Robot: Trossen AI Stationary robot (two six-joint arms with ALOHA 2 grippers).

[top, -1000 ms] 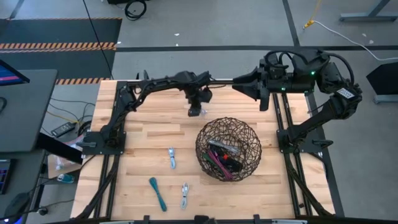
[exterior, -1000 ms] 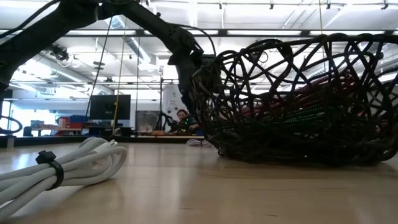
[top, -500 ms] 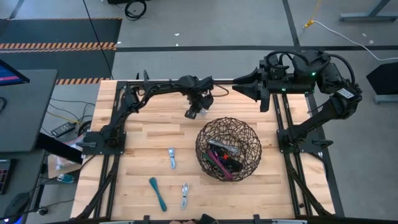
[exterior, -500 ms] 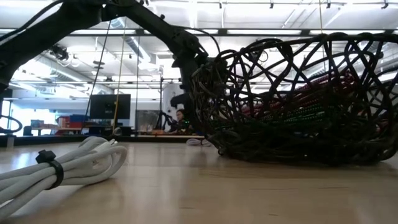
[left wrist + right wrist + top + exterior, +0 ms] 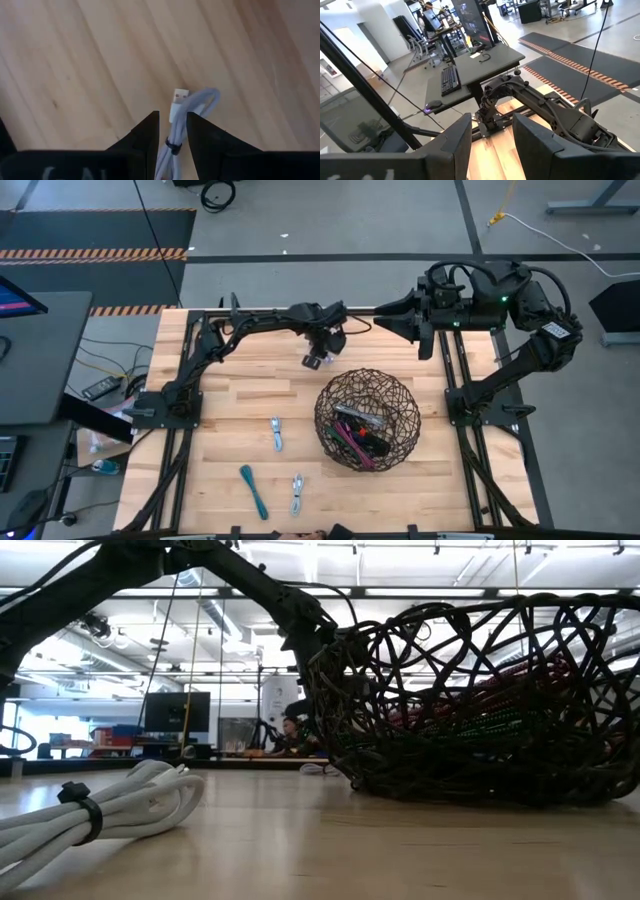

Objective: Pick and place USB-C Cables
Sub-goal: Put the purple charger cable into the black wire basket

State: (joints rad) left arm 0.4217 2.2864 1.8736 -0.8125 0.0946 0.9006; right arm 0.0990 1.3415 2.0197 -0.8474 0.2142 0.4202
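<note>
From above: left gripper (image 5: 316, 361) up off the table behind the basket (image 5: 367, 420), fingers parted over a white cable (image 5: 314, 360), pick-up step in hand, other cables inside the basket and three loose on bare wood nearer the front; right gripper (image 5: 382, 322) parked at the back edge, fingers apart, empty. Down low: basket wall (image 5: 470, 700) rising high, so lift needed to clear the rim before any drop. Left wrist: white bundle (image 5: 186, 116) on the table between the parted fingers, open tabletop below.
</note>
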